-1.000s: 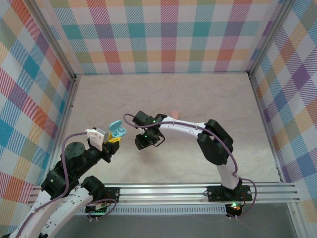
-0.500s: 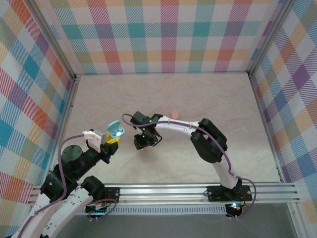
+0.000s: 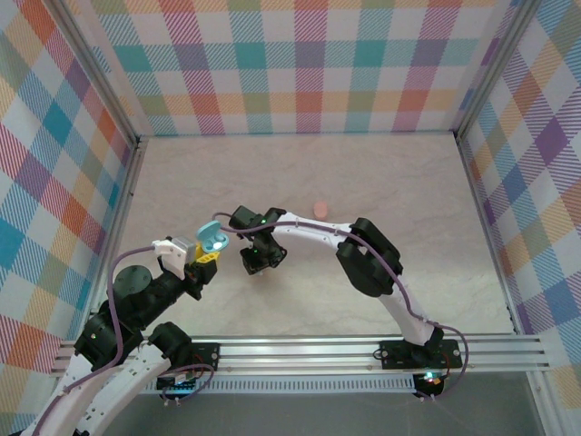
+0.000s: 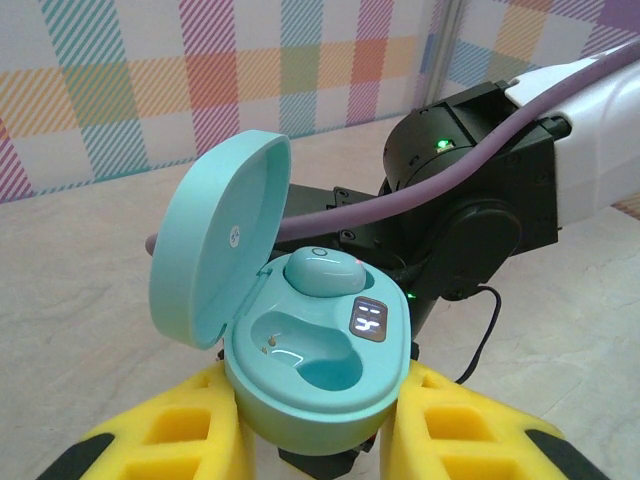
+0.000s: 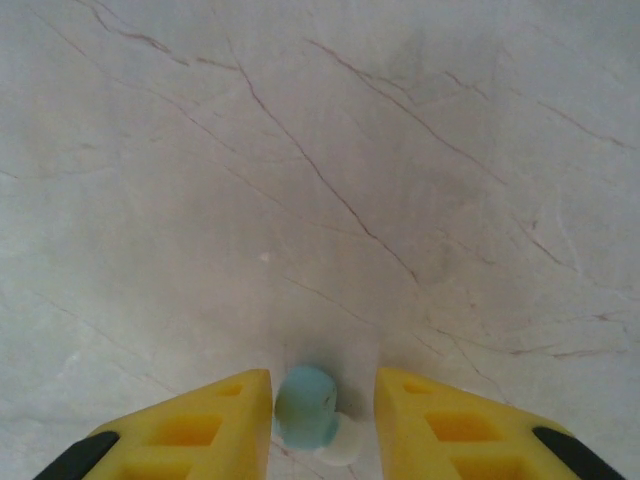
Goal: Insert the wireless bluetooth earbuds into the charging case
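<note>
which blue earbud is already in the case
The seated earbud, in the open charging case beside its lit display. The loose earbud lies on the table between the fingers of the right gripper.

Left wrist view: open charging case (image 4: pixel 300 400) clamped in the left gripper (image 4: pixel 320 445).
The yellow fingers (image 4: pixel 185 425) pressed on the teal case from both sides at its base. The lid (image 4: pixel 215 255) stood hinged up to the left. One blue earbud (image 4: pixel 322 272) sat in the far socket, the near socket lay bare, and a small display (image 4: pixel 368 321) was lit. The other arm's black wrist (image 4: pixel 470 190) and purple cable (image 4: pixel 330 212) hung close behind.
</note>
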